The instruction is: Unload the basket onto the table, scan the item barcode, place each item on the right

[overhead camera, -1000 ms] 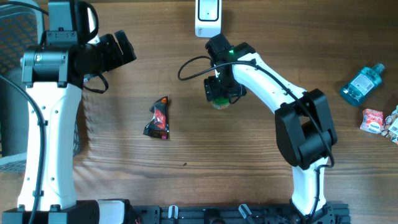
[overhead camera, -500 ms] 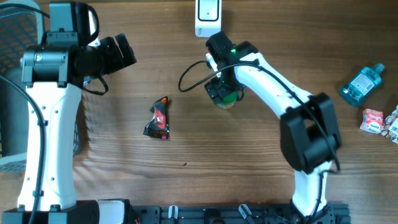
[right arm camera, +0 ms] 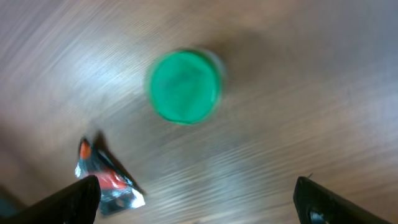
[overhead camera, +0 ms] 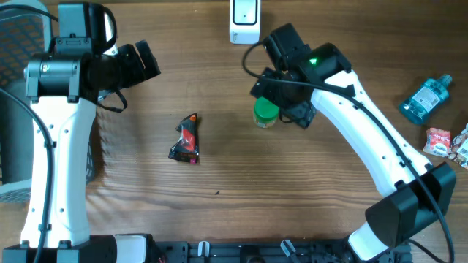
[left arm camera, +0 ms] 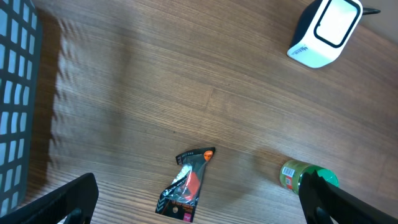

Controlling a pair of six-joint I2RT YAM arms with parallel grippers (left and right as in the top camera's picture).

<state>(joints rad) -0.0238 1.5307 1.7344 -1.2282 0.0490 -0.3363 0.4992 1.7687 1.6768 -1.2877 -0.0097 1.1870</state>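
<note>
right gripper (overhead camera: 284, 101), seen from overhead, hangs with its fingers spread wide and nothing between them. just beside it, on the side toward the table's middle, a small jar with a green lid (overhead camera: 266, 113) stands upright on the brown wooden table (overhead camera: 241, 183). a white box-shaped barcode scanner (overhead camera: 243, 18) sits at the far edge, near the jar but apart from it. a crumpled black and red foil snack pouch (overhead camera: 186, 140) lies well to the left of the jar. left gripper (overhead camera: 144, 60) is parked at the far left with its fingers apart, holding nothing, next to a grey mesh basket (overhead camera: 14, 29). a clear blue plastic bottle (overhead camera: 425, 98) and some red and white packets (overhead camera: 442, 141) lie at the right edge.

from the left wrist, the left gripper (left arm camera: 199, 208) shows two black fingertips wide apart at the bottom corners, with the snack pouch on the table below between them. the jar lies on the right, the scanner (left arm camera: 323, 34) in the top right corner and the basket (left arm camera: 12, 93) along the left edge.

from the right wrist, the picture is blurred. the right gripper (right arm camera: 199, 199) has its tips far apart, and the green lid (right arm camera: 185, 86) sits ahead of them, clear of both. the snack pouch (right arm camera: 106, 180) shows at lower left.
</note>
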